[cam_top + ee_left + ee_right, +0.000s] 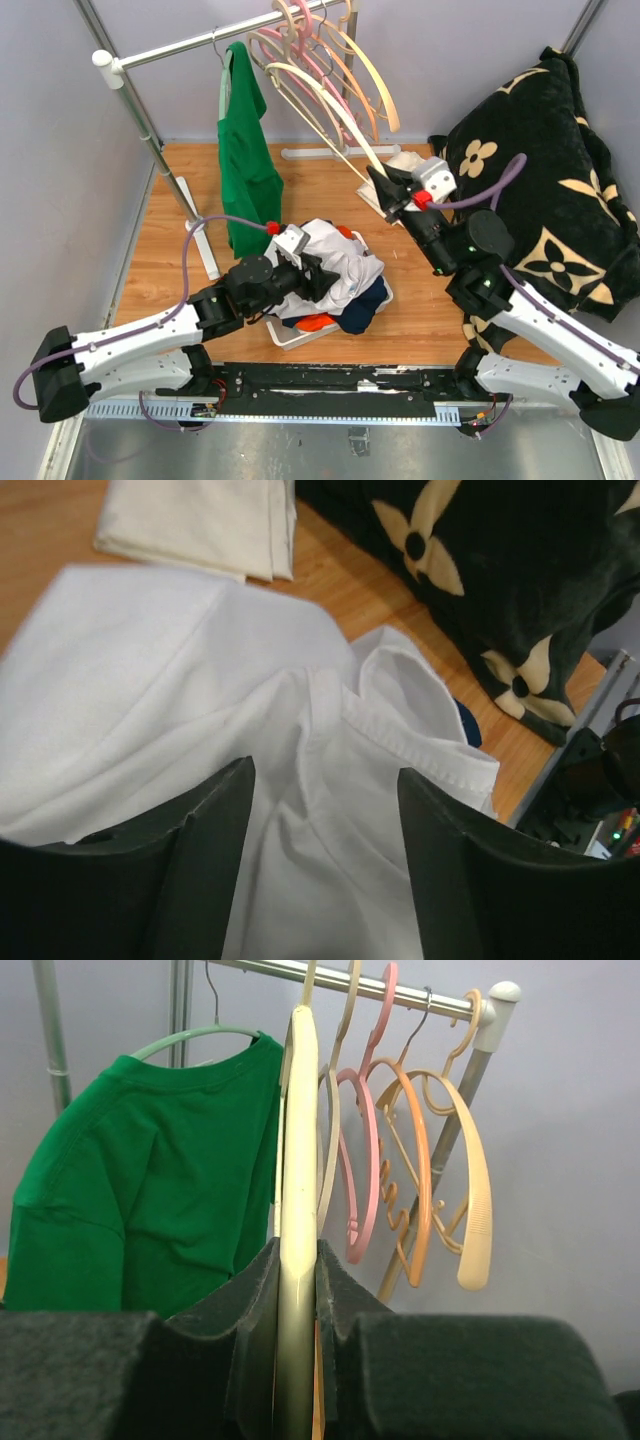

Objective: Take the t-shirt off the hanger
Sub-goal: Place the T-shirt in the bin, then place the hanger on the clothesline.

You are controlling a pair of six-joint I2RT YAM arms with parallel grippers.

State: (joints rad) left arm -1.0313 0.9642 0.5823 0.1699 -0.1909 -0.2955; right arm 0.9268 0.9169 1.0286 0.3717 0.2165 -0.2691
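A white t-shirt (338, 252) (150, 680) lies crumpled on top of the clothes pile in a white basket (287, 337). My left gripper (322, 278) (325, 770) is open just over it; the collar shows between the spread fingers and nothing is gripped. My right gripper (383, 188) (297, 1250) is shut on the lower end of a bare cream hanger (318, 108) (298, 1150), which hooks over the rack rail (200, 42). A green t-shirt (245, 170) (150, 1180) hangs on a pale green hanger at the rail's left part.
Several empty pink, orange and cream hangers (350, 50) (420, 1160) hang on the rail. A black flowered blanket (540, 190) (470, 540) fills the right side. Folded cream cloth (405, 160) (200, 520) lies on the wooden floor. The rack's post (150, 130) stands left.
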